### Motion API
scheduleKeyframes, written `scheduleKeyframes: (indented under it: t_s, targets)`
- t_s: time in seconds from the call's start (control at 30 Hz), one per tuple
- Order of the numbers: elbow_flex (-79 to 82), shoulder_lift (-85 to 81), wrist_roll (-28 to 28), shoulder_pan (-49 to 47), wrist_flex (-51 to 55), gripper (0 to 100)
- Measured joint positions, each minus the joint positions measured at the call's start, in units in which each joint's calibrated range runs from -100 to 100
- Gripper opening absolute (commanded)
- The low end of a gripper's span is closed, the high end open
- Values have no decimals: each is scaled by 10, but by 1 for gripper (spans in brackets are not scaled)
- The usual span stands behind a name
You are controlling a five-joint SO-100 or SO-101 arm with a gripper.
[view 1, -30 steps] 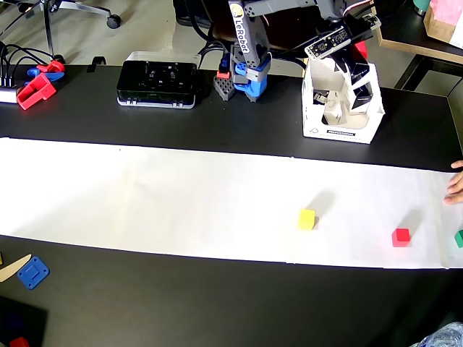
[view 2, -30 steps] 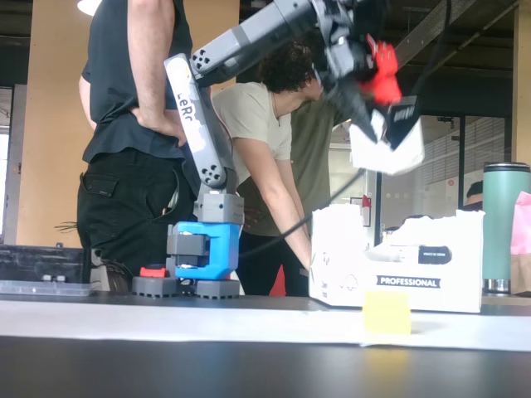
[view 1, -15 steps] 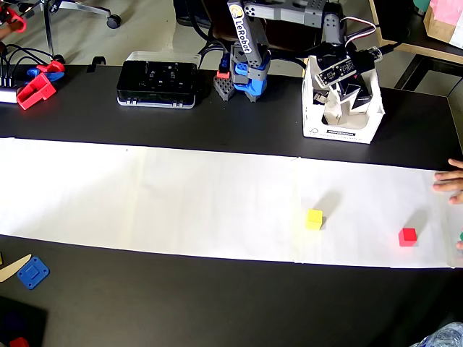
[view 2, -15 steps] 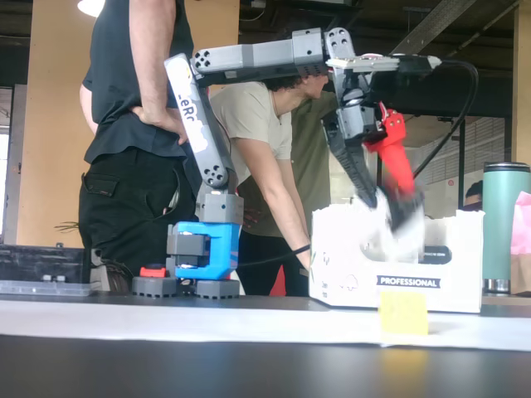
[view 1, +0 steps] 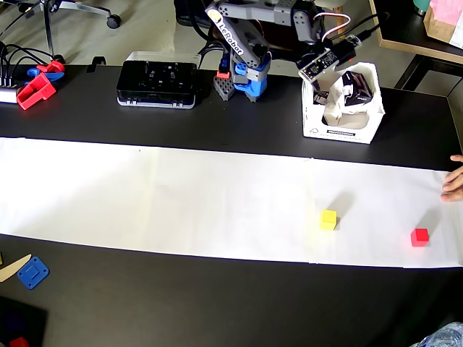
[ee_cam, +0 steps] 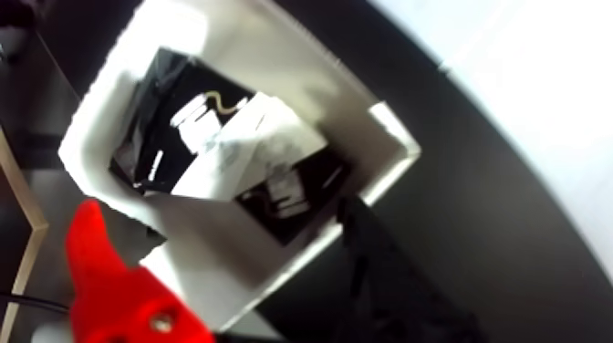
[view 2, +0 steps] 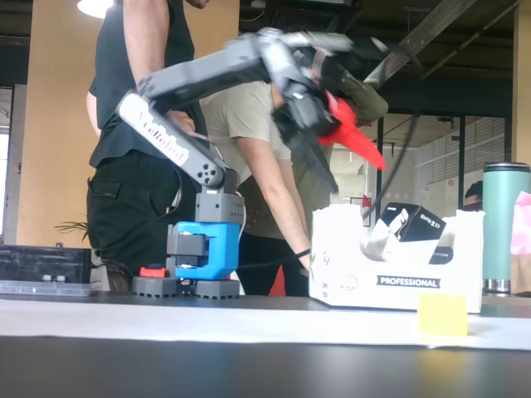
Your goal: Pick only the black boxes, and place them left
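The black boxes point(view 1: 359, 85) lie tilted inside a white open carton point(view 1: 340, 131) at the back right of the table. In the fixed view one black box point(view 2: 417, 224) leans out over the carton's point(view 2: 390, 282) rim. My gripper point(view 2: 358, 178) hangs open just above the carton's left part, its red finger and black finger spread with nothing between them. In the wrist view the red finger point(ee_cam: 109, 292) and the black finger point(ee_cam: 383, 265) frame the carton point(ee_cam: 219, 265), with the black boxes point(ee_cam: 292, 193) and crumpled white paper inside. From overhead the gripper point(view 1: 338, 92) sits over the carton.
A yellow cube point(view 1: 329, 219) and a red cube point(view 1: 419, 236) sit on the long white paper strip point(view 1: 181, 195). A person's hand point(view 1: 456, 182) rests at the strip's right end. A flat black device case point(view 1: 158, 83) and the arm's base point(view 1: 246, 76) stand at the back.
The gripper has swung over the carton's left part. The paper strip has slid right, carrying the yellow and red cubes; the green cube has left the view.
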Motion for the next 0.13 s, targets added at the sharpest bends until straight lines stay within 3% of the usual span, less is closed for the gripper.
scheduleKeyframes:
  t_s: [0.07, 0.13]
  targets:
    - [14, -75, 19, 41, 0, 48]
    - [23, -146, 31, 96, 0, 40]
